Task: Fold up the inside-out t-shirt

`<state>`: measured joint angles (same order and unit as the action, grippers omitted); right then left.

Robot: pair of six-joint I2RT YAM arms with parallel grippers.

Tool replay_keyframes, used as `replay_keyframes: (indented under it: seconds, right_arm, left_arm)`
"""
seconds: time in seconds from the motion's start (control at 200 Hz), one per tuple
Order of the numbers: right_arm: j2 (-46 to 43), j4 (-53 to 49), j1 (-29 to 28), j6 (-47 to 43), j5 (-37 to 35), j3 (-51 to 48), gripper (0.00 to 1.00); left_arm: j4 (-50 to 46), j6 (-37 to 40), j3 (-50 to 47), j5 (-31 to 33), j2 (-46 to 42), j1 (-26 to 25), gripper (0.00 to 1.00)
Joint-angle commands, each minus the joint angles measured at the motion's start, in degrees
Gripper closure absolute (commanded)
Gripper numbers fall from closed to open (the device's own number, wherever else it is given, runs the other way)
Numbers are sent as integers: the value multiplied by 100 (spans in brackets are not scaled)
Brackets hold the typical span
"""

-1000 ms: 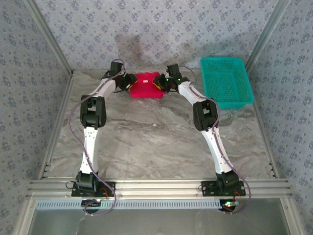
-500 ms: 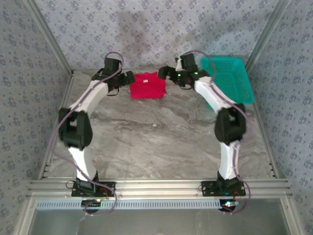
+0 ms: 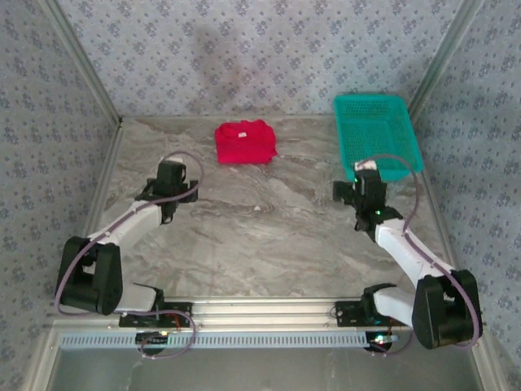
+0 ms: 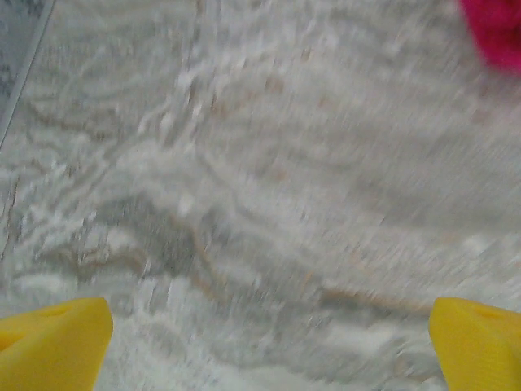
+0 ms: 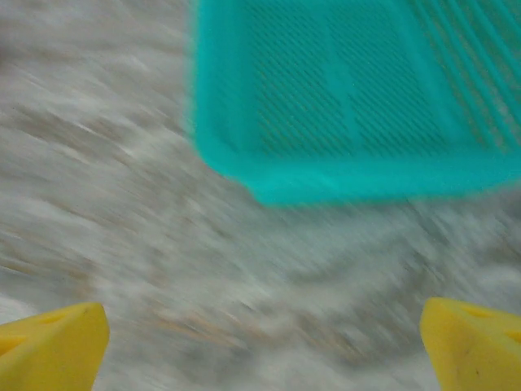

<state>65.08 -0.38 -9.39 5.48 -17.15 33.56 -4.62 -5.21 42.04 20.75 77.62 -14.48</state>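
**Arms pulled back, shirt left folded**

Within the last second both arms have retreated from the far side toward their bases. The inside-out t-shirt [image 3: 245, 142] lies alone as a compact red bundle at the far middle of the bench [image 3: 269, 236], left of the teal basket [image 3: 377, 134]. The left pincer [image 4: 269, 342] and right pincer [image 5: 264, 342] are spread wide and empty, well apart from the cloth. The fold looks finished.

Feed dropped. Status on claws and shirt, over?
Left claw, right claw open, empty. Red shirt folded at far edge of table. Basket at right, clear of shirt.
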Motion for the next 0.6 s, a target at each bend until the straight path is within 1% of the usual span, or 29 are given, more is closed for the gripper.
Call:
replay_keyframes:
  seconds: [0.0, 0.095, 0.24, 0.255, 0.29, 0.3, 0.35, 0.41, 0.47, 0.595]
  right_arm:
    - [-181, 954, 423, -414, -404, -416, 0]
    - [-33, 1647, 579, -412, -441, -871, 0]
    - [566, 2948, 791, -321, -146, -1296, 0]
    - [636, 2971, 794, -437, -126, -1256, 0]
    - [778, 2791, 815, -341, -77, -1103, 0]
    - [824, 2882, 822, -379, -56, -1092, 0]
    - [1059, 3214, 837, -505, 39, -1024, 0]
    - [1298, 3658, 843, -621, 178, -998, 0]
    - [1488, 3698, 919, -565, 467, -908, 0]
    - [2206, 4895, 924, -612, 714, -1209, 0]
  left_arm:
    - [1420, 471, -522, 386, -468, 128, 0]
    - [2195, 539, -1072, 263, -541, 287, 0]
    - [3450, 582, -1817, -112, -453, 573, 0]
    - [3586, 560, -1888, -162, -436, 611, 0]
    - [3871, 523, -2030, -283, -360, 691, 0]
    - [3984, 533, -2061, -307, -337, 721, 0]
    - [4079, 579, -2091, -475, -324, 779, 0]
    - [4553, 640, -2192, -634, -196, 842, 0]
    - [4870, 652, -2218, -830, -40, 933, 0]
    - [5492, 596, -2293, -909, 444, 1072, 0]
